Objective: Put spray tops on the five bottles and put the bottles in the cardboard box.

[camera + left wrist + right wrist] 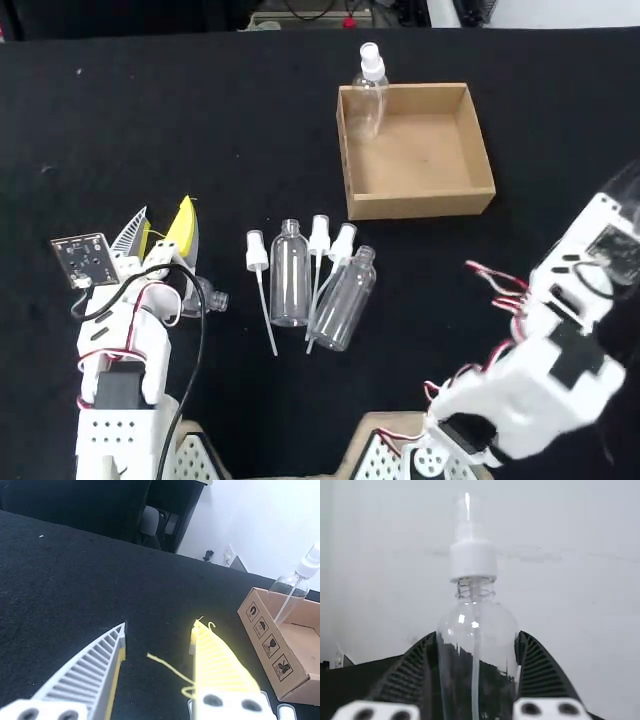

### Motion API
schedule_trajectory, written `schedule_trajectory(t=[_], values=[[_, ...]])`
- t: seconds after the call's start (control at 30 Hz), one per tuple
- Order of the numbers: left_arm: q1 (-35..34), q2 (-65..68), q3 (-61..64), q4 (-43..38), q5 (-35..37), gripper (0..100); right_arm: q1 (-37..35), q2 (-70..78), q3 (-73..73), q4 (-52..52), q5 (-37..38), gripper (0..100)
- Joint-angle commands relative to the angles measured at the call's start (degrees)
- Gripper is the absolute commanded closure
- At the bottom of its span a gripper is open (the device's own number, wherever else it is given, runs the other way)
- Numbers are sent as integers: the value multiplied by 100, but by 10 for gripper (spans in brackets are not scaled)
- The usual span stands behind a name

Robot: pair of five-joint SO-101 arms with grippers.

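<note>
We hold a capped bottle [476, 630] in the right pincer [477, 640], clamped round its body, at the right side of the desk [150, 120]. We judge it light, thin-walled and slick, apt to dent, so the round body is the place to grip, not the spray top [473, 560]. The left pincer [159, 626] gapes, empty. The box [420, 198] holds a second bottle [369, 95], capped, upright in a corner. Three bare bottles [290, 272] and three loose tops [257, 255] lie on the desk.
</note>
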Motion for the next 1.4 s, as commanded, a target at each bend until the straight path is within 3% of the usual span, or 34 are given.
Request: schedule_trajectory(t=[0.0,0.27,0.97,1.2,1.37], values=[[-22,-88,145,-70,44,798,-114,743,-523,-747,97,904],[-22,-88,145,-79,44,798,-114,2070,-1191,-958,97,904],[-22,-88,145,-97,44,798,-290,2993,-1226,-967,53,906],[-22,-88,145,-97,44,798,-281,3600,-1200,-2119,62,904],[-22,-88,145,-105,44,798,-255,3855,-1314,-2127,62,903]])
